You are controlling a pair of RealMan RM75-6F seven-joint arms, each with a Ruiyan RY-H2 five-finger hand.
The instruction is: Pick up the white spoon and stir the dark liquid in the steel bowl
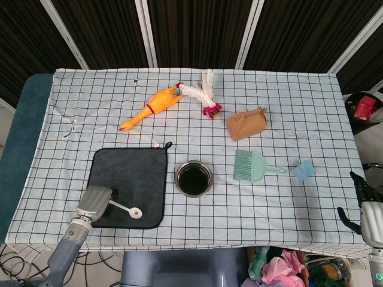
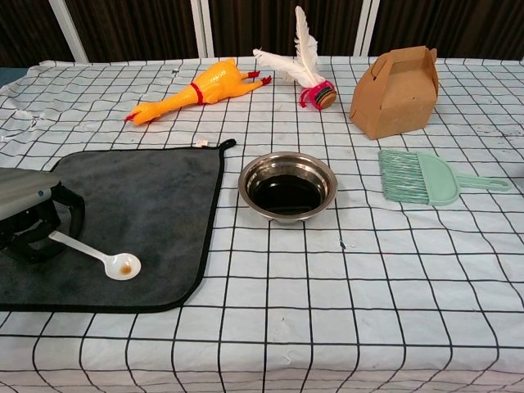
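The white spoon [image 1: 127,208] [image 2: 98,255] lies slantwise on the dark grey mat [image 1: 128,173] [image 2: 139,192], with its stained bowl end resting on the cloth. Its handle end runs up between the fingers of my left hand [image 1: 94,202] [image 2: 29,221], which grips it at the mat's front left corner. The steel bowl [image 1: 178,172] [image 2: 321,175] with dark liquid [image 2: 285,195] stands just right of the mat, well away from the spoon. Off the table's right front edge, my right hand [image 1: 364,200] hangs with fingers apart and holds nothing.
A green brush [image 1: 251,167] [image 2: 422,178] lies right of the bowl, with a small blue block [image 1: 303,170] beyond it. Further back are a brown cardboard box [image 1: 246,124] [image 2: 395,81], a feather toy [image 1: 203,94] [image 2: 301,70] and a rubber chicken [image 1: 152,106] [image 2: 196,88].
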